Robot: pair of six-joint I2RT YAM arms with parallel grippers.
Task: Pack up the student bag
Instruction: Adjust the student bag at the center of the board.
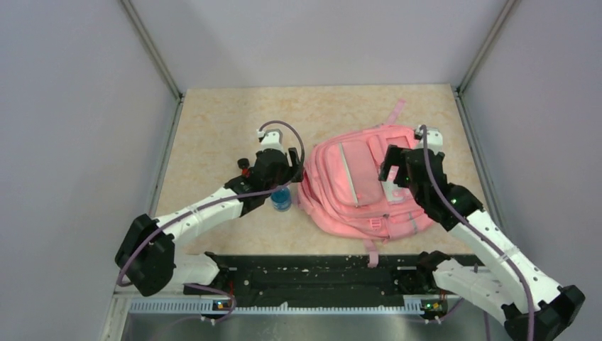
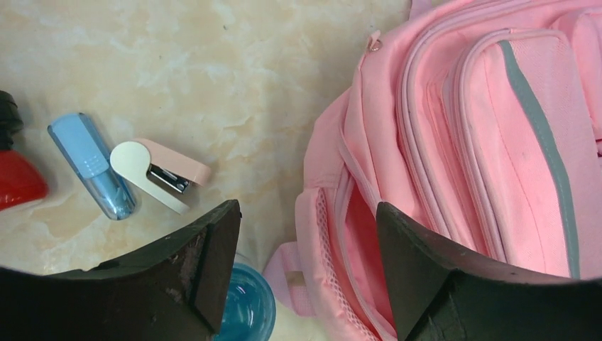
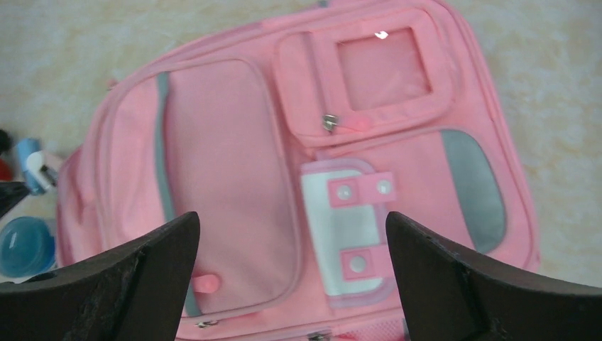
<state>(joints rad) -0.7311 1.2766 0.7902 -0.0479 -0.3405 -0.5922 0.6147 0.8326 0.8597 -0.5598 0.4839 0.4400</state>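
Pink fabric fills most of the right wrist view and the right part of the left one: the student bag point(image 1: 362, 188) lies front-up on the right half of the worktop point(image 1: 213, 128), closer to the right edge than the left, with one strap trailing toward the near edge.

The right gripper point(image 3: 291, 220) hangs above the bag's front with its jaws spread wide, gripping nothing. Between its fingers point(image 3: 142, 277) show the large grey-striped front pocket and a white patch with pink snap tabs. Whether either finger touches the fabric cannot be told.

The left gripper point(image 2: 307, 213) stands at the bag's left side, jaws well apart and empty. Its right finger point(image 2: 426, 277) sits over the mesh-lined side pocket; contact cannot be told. Its left finger overlaps a blue cup point(image 2: 245, 309) that stands just beside the bag.

Further toward the left edge lie a pink-and-white stapler point(image 2: 160, 174), a blue tube point(image 2: 96, 167) touching it, and a red object point(image 2: 18, 177) cut off by the frame.

A framed window pocket on the bag's front is plain pink; any lettering on the items is too small to read.
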